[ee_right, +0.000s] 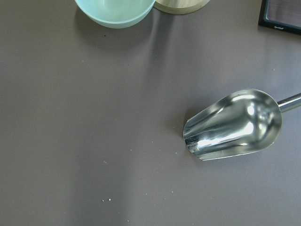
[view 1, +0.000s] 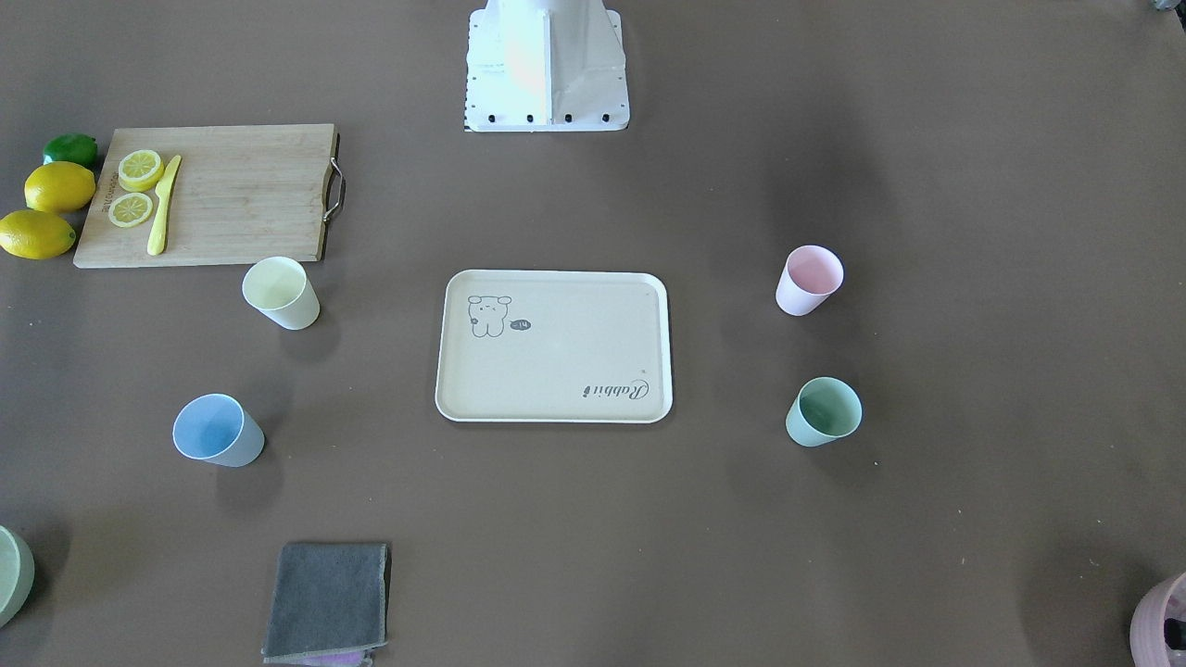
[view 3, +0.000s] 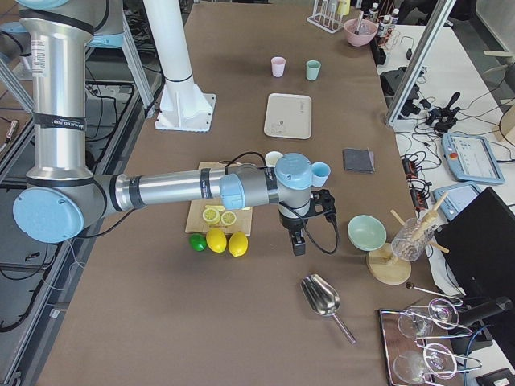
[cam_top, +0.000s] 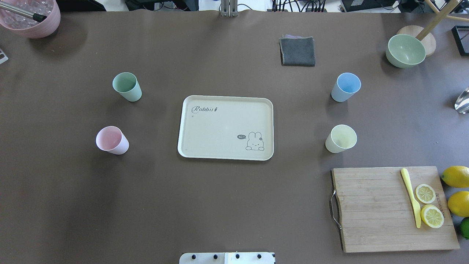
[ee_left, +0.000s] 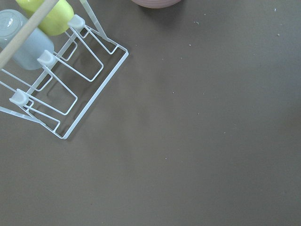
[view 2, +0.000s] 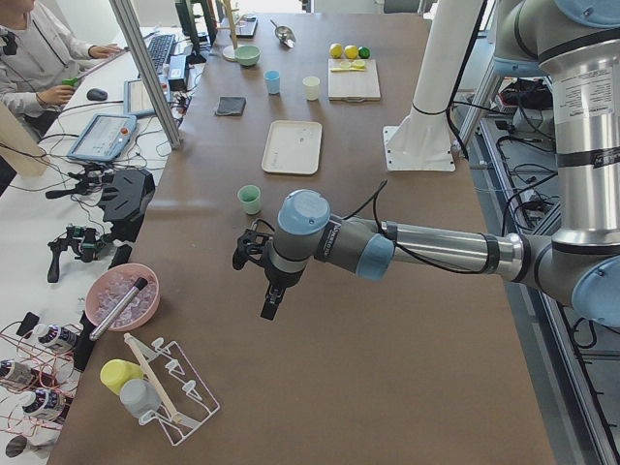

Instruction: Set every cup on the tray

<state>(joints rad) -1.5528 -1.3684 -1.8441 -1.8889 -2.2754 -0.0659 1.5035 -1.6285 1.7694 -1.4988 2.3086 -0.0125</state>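
The cream tray [cam_top: 220,128] lies at the table's middle with nothing on it, also seen in the front view [view 1: 574,357]. Four cups stand upright on the table around it. In the overhead view the mint cup [cam_top: 126,86] and pink cup [cam_top: 111,140] stand to its left. The blue cup [cam_top: 346,87] and yellow cup [cam_top: 341,138] stand to its right. My left gripper [view 2: 270,302] hangs over bare table beyond the mint cup [view 2: 251,199]. My right gripper [view 3: 298,241] hangs near the metal scoop. I cannot tell whether either is open or shut.
A wooden cutting board [cam_top: 370,209] with lemon slices and a yellow knife [cam_top: 411,197] lies near the yellow cup, with lemons [cam_top: 456,176] beside it. A grey cloth [cam_top: 297,51], a green bowl [cam_top: 405,50], a mauve bowl [cam_top: 31,18], a metal scoop [ee_right: 235,125] and a wire rack [ee_left: 56,89] sit at the edges.
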